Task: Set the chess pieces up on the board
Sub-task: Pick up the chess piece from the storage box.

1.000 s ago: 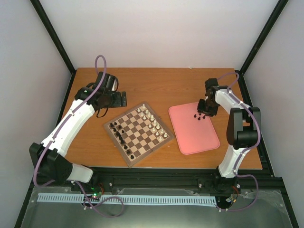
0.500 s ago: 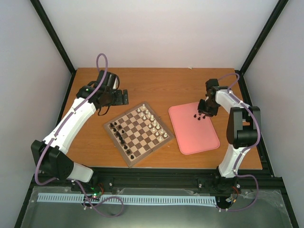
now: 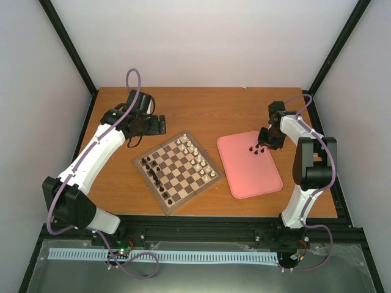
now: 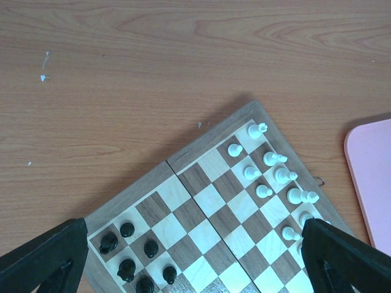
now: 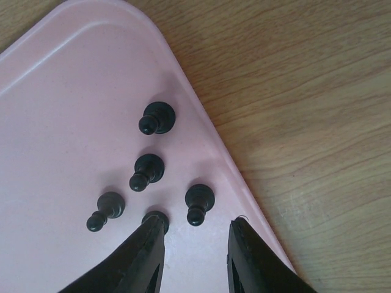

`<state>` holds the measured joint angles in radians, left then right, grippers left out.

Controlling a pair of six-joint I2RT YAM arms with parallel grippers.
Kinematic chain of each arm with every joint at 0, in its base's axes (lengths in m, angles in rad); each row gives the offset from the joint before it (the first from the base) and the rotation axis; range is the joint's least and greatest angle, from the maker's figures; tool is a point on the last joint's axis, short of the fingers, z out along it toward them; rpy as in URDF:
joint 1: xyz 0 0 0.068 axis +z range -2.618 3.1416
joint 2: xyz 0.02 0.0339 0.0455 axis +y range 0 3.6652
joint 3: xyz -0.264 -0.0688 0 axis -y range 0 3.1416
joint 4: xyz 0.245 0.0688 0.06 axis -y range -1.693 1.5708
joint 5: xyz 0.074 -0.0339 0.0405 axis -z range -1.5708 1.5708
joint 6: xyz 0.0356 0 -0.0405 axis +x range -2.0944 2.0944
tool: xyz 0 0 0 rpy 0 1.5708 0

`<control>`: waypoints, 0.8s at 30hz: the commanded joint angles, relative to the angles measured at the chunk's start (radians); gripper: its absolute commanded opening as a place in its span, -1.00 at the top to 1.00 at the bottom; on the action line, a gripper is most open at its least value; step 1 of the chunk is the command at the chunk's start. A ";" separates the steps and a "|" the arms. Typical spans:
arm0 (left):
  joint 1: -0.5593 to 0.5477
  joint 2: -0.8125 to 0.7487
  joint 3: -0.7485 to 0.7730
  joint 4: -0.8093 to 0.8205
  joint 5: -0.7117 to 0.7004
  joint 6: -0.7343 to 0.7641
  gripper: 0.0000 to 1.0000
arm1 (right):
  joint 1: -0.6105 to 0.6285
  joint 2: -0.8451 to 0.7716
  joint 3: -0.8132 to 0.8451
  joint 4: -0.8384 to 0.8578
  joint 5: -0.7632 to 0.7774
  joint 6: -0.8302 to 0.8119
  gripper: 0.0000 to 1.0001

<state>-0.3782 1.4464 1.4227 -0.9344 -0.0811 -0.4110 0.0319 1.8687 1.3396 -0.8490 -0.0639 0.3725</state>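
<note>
Several black chess pieces stand near the far right corner of the pink tray. My right gripper hovers low over them, open, with one pawn just ahead of the gap and another against the left fingertip. In the top view this gripper is over the tray's right edge. The board carries several black pieces on its left side and white ones on its right. My left gripper hangs wide open above the table just behind the board, holding nothing.
The pink tray lies right of the board, close to the table's right edge. Bare wooden tabletop stretches behind both. The left arm's wrist is behind the board's far left corner.
The right gripper's jaws have narrowed and it has shifted slightly right over the tray's pawns. The left arm has drawn a little back and to the right.
</note>
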 commanded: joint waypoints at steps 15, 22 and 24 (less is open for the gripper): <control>-0.006 0.033 0.073 0.016 0.005 0.018 -0.95 | -0.009 0.077 -0.005 0.026 -0.014 -0.030 0.54; -0.005 0.032 0.079 0.010 -0.004 0.017 -0.95 | -0.008 0.087 0.001 0.027 0.002 -0.038 0.75; -0.005 0.029 0.081 0.007 -0.006 0.017 -0.95 | -0.008 0.083 -0.001 0.029 0.005 -0.037 0.84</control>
<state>-0.3786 1.4803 1.4540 -0.9348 -0.0818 -0.4110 0.0284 1.9396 1.3361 -0.8333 -0.0822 0.3389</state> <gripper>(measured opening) 0.975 0.116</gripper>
